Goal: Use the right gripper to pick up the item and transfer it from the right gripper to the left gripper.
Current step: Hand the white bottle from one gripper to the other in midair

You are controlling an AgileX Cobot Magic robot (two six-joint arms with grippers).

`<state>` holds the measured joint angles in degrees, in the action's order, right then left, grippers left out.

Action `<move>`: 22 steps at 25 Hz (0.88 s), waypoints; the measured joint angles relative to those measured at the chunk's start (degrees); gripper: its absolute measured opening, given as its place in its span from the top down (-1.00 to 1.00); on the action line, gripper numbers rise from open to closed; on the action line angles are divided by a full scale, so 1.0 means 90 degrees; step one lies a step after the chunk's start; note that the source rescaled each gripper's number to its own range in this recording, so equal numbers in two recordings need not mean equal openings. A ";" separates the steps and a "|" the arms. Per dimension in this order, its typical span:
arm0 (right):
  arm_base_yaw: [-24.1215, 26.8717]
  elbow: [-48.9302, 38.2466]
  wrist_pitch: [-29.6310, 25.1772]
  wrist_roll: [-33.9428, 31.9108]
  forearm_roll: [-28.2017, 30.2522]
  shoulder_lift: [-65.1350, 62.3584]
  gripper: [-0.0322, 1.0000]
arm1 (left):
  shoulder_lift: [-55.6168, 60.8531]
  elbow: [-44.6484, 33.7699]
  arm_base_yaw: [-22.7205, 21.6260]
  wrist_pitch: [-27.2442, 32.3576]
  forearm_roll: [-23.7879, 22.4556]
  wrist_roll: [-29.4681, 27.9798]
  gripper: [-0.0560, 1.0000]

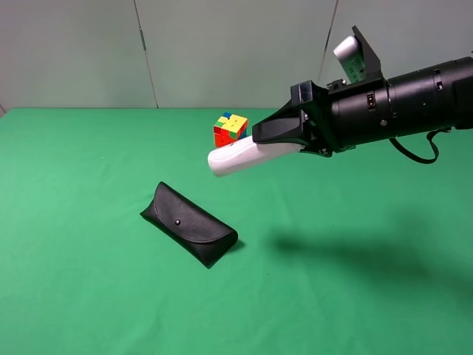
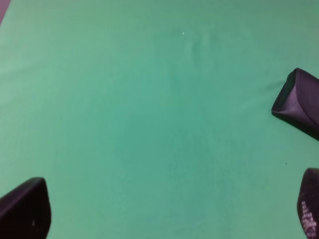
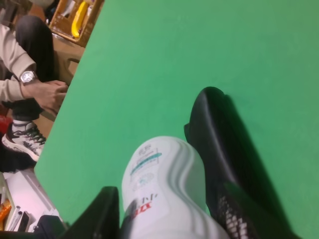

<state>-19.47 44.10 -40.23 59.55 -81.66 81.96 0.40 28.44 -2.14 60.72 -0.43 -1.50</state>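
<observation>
Both right fingers [image 1: 277, 129] clench the bottle [image 1: 236, 159] aloft over the desk [image 1: 355, 296], its long axis tilted and free end aimed toward the left side (that arm unseen from above), where the left fingers [image 2: 25, 209] gape wide, empty

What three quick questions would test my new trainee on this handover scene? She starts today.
1. True or false: the right gripper holds the white bottle above the table.
2. What does the left wrist view show lying on the table? A) puzzle cube B) glasses case C) white bottle
3. Is the left gripper open or shut?
Key: 1 true; 2 B; 3 open.
</observation>
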 joint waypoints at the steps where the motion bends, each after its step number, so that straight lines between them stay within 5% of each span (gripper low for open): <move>1: 0.0000 0.0000 0.0000 0.0052 -0.0032 0.0005 0.93 | 0.0000 0.0000 0.0000 0.0000 0.0000 0.0000 -0.97; 22: 0.0000 0.0000 0.0152 0.0393 -0.1243 0.0012 0.93 | 0.0000 0.0000 0.0000 0.0000 0.0000 0.0000 -0.97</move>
<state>-19.47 44.10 -38.87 63.09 -92.85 82.07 0.40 28.44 -2.14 60.72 -0.43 -1.50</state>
